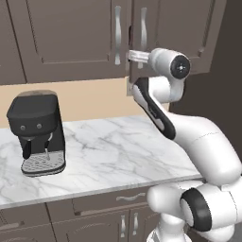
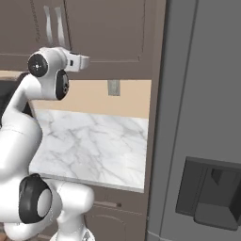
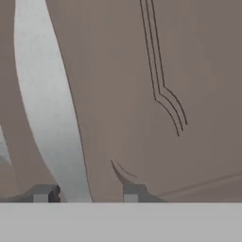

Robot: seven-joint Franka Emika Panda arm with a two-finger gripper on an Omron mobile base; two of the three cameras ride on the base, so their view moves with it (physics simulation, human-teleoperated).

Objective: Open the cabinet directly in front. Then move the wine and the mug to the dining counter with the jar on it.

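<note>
The cabinet (image 1: pixel 71 38) is a dark brown wall unit with two panelled doors, the left one shut and the right one slightly ajar. My gripper (image 1: pixel 133 56) is raised against the right door (image 1: pixel 179 33), at the lower end of its curved silver handle (image 1: pixel 143 33). In the hand view the handle (image 3: pixel 52 108) runs between my fingertips (image 3: pixel 45 194). The left tip is against it and the right tip stands apart from it, so the gripper (image 3: pixel 87 194) is open around the handle. From the right base view the hand (image 2: pixel 80 61) sits just under the two handles (image 2: pixel 52 23). The wine, the mug, the dining counter and the jar are out of view.
A black coffee machine (image 1: pixel 38 132) stands at the left of the marble worktop (image 1: pixel 123 151). Low cabinets with drawers (image 1: pixel 118 201) run below it. A tall grey fridge with a dispenser (image 2: pixel 202 141) closes off the right side. A wall outlet (image 2: pixel 113 87) sits under the cabinet.
</note>
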